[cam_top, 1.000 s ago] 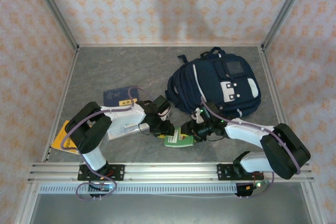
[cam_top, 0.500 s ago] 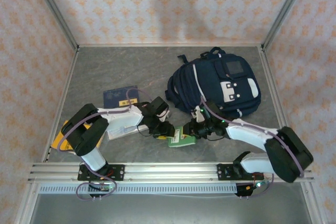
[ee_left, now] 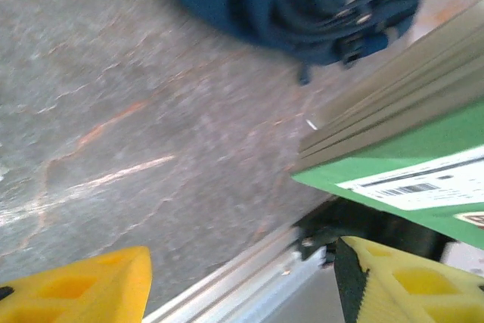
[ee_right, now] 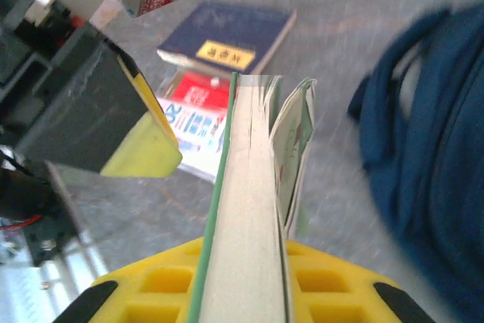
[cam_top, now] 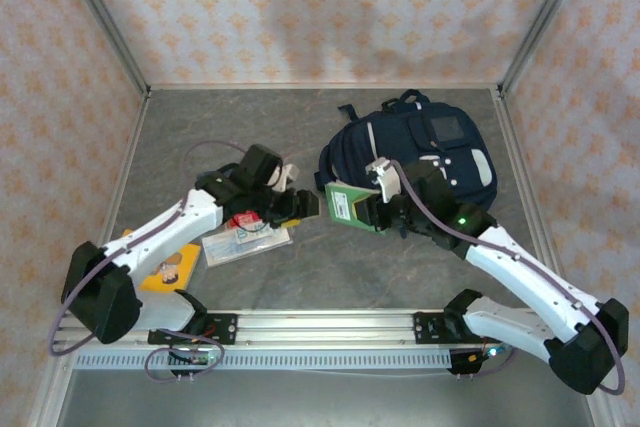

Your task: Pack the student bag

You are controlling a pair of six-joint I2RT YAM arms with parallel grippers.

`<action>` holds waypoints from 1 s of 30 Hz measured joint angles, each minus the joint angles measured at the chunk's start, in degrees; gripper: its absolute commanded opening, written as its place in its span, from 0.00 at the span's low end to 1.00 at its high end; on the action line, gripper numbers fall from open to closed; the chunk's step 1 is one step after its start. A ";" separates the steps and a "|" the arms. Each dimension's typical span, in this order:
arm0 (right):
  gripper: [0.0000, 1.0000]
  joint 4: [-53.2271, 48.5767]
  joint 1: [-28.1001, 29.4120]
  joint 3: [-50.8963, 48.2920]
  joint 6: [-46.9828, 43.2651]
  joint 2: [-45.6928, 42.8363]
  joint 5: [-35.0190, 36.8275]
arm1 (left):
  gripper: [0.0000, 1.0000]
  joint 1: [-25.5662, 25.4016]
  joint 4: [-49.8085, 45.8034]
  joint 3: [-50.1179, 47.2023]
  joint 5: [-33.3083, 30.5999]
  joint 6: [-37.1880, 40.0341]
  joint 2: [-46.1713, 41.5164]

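The student bag (cam_top: 425, 152) is a navy backpack lying at the back right of the table; its dark folds and straps (ee_left: 295, 1) fill the top of the left wrist view. My right gripper (cam_top: 377, 209) is shut on a green book (cam_top: 347, 205), held off the table on edge just left of the bag. The book's pale page edge (ee_right: 249, 187) runs up between the yellow pads (ee_right: 325, 293). My left gripper (cam_top: 290, 203) stands open just left of the book, apart from it, with nothing between its yellow fingers (ee_left: 76, 285). The green cover (ee_left: 408, 160) shows to its right.
A white and red book (cam_top: 245, 239) lies under the left arm, a yellow book (cam_top: 165, 269) further left near the rail. A dark blue book (ee_right: 227, 35) lies behind the white and red one (ee_right: 193, 115). The aluminium rail (cam_top: 330, 325) bounds the front edge.
The right gripper lifted the green book from the front of the table up toward the bag. The left gripper opened, let the book go and rose.
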 measured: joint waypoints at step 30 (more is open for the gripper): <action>0.14 -6.32 22.36 3.21 -60.17 -3.67 31.93 | 0.87 2.08 9.22 1.57 14.86 -19.76 0.15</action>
